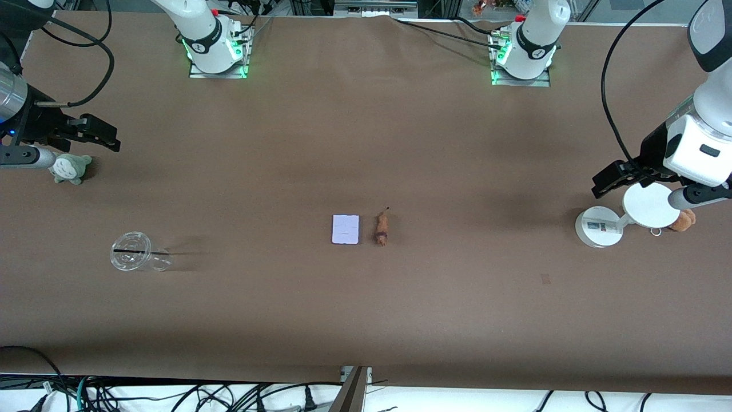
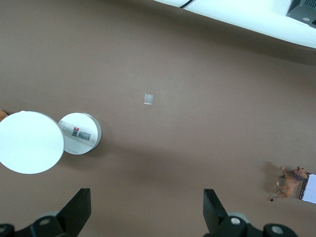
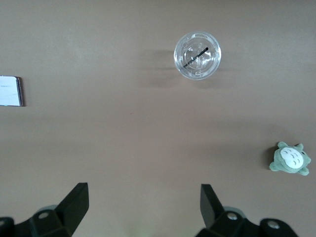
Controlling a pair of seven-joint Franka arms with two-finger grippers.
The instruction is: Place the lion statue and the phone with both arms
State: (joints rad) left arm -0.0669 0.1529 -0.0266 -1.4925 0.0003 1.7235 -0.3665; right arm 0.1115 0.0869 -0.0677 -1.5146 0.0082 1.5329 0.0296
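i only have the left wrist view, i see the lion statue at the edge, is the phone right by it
Observer: Yes. In the front view the phone lies flat beside the lion statue, a small gap between them.
Operator: where's the right gripper
Observer: The right gripper is open, up over the right arm's end of the table, above a grey-green plush toy.
Operator: anything else down there
Observer: A clear plastic cup stands upright, nearer the front camera than the plush.
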